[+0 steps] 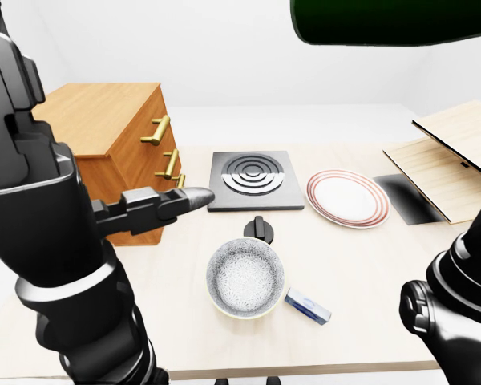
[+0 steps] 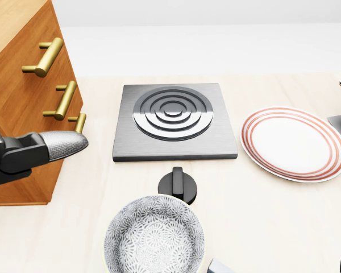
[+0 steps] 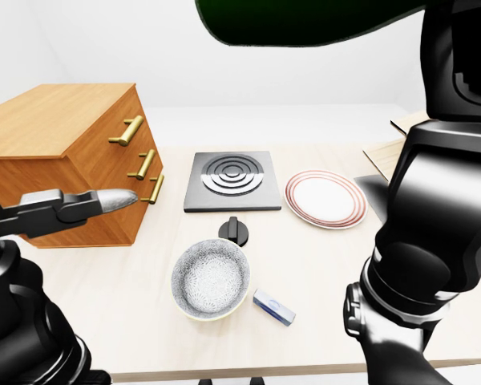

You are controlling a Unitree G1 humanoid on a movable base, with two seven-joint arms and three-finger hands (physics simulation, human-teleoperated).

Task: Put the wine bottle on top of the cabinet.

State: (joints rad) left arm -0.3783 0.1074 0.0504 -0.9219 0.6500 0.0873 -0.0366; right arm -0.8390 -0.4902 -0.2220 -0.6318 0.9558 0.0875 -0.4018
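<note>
The dark green wine bottle [image 3: 305, 20] lies sideways high in the air along the top edge of both eye views. It meets my right arm [image 3: 453, 160] at the top right, where the frame cuts off the hand, so the fingers do not show. The wooden cabinet [image 1: 104, 120] with brass handles stands at the left of the table, its top bare. My left gripper [image 2: 51, 147] is closed, fingers stretched out level, in front of the cabinet's lowest handle.
On the table sit a grey hob plate [image 2: 173, 119], a red-striped plate [image 2: 292, 142], a patterned bowl [image 2: 154, 236], a black knob [image 2: 178, 185] and a small blue box [image 1: 307, 306]. Wooden boards [image 1: 453, 156] lie at the right.
</note>
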